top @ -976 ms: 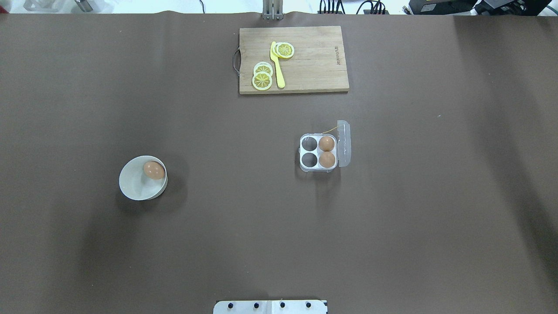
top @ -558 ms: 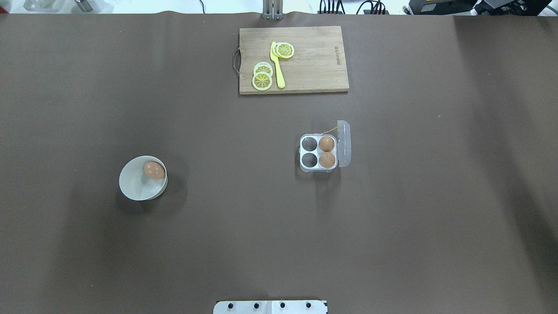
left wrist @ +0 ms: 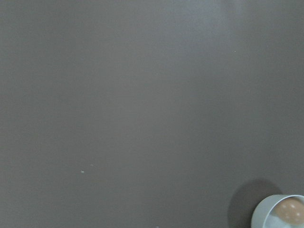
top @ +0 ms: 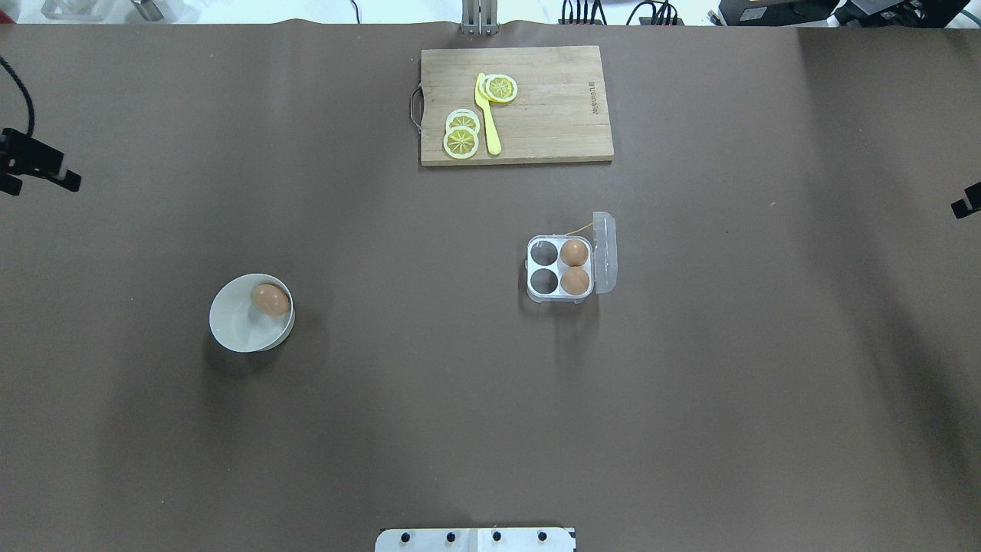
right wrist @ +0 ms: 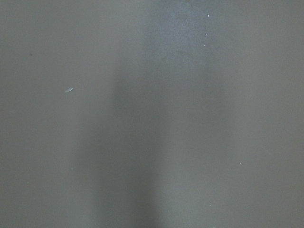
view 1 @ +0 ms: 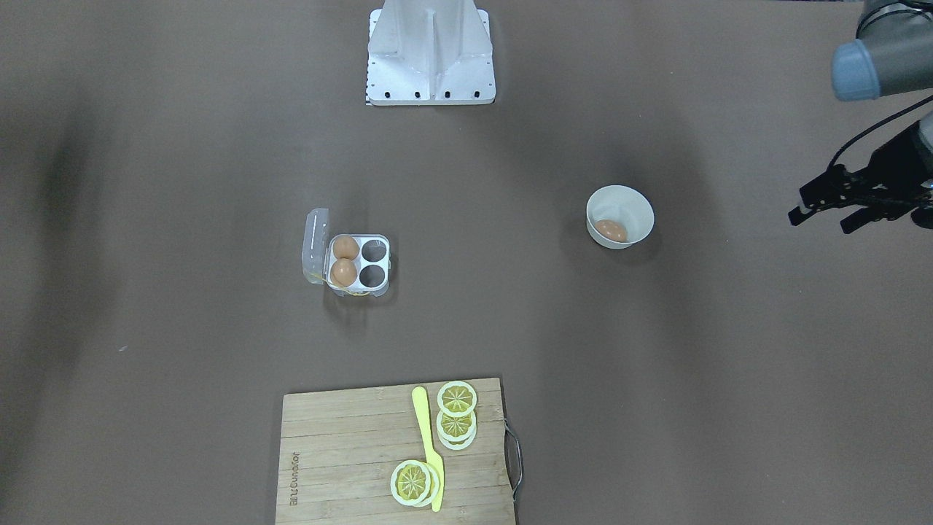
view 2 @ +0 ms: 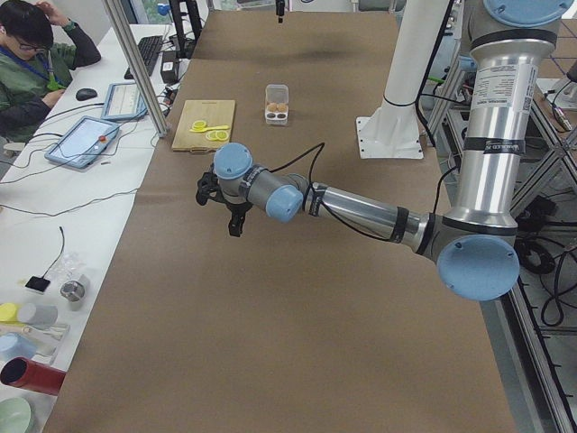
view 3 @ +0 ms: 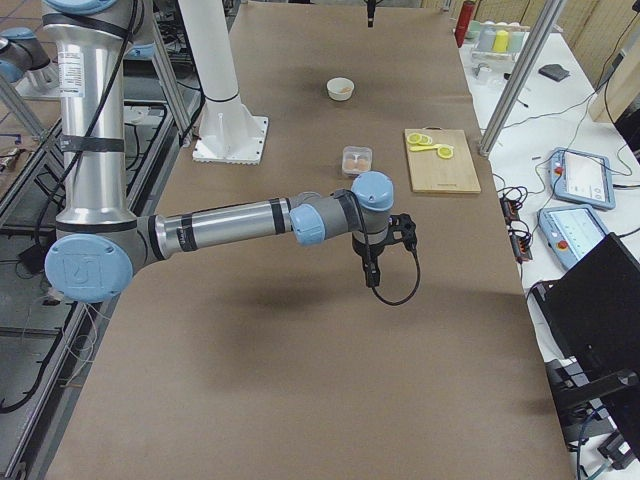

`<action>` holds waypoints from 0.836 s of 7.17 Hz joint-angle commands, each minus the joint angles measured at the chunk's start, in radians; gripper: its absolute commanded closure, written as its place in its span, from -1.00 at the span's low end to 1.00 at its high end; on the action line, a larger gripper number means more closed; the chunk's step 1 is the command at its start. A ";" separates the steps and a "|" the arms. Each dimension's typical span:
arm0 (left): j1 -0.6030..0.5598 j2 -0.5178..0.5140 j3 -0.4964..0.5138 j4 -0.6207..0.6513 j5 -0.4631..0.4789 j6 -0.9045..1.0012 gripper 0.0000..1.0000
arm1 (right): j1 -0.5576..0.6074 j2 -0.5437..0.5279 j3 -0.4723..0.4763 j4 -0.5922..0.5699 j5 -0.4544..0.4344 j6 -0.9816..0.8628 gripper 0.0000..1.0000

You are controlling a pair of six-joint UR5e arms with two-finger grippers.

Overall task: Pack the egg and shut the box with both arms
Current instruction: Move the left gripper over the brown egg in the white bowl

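Note:
The egg (top: 270, 299) lies in a round white bowl (top: 234, 330) on the table's left; it also shows in the front view (view 1: 611, 230) and at the lower right corner of the left wrist view (left wrist: 289, 211). The box (top: 542, 267) stands mid-table with its clear lid (top: 605, 253) hinged open to the right. Two eggs (top: 574, 267) fill its right cells and the left cells are empty. My left gripper (top: 42, 188) hovers at the far left edge, open and empty, well away from the bowl; it shows too in the front view (view 1: 820, 221). My right gripper (top: 967, 203) shows only a tip at the right edge.
A wooden cutting board (top: 552, 130) with lemon slices (top: 461, 134) and a yellow knife (top: 487, 115) lies at the far middle edge. The white robot base (top: 475, 539) is at the near edge. Brown table surface lies between bowl and box.
Both grippers have come into the overhead view at its left and right edges; before, neither showed. The egg, bowl and box have not moved.

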 commanded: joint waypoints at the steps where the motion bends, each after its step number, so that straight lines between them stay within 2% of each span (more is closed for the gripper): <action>1: 0.172 -0.077 -0.039 0.001 0.125 -0.392 -0.98 | -0.007 0.005 -0.001 -0.001 0.000 0.007 -1.00; 2: 0.254 -0.082 -0.056 0.001 0.210 -0.514 -0.98 | -0.007 0.005 -0.001 -0.001 0.001 0.007 -1.00; 4: 0.348 -0.090 -0.079 0.001 0.236 -0.724 -0.98 | -0.007 0.005 -0.001 -0.001 0.001 0.007 -1.00; 5: 0.410 -0.090 -0.093 0.004 0.298 -0.806 -0.98 | -0.007 0.005 -0.001 -0.001 0.000 0.007 -1.00; 6: 0.449 -0.085 -0.093 0.005 0.317 -0.864 -0.98 | -0.007 0.005 -0.001 -0.001 0.000 0.007 -1.00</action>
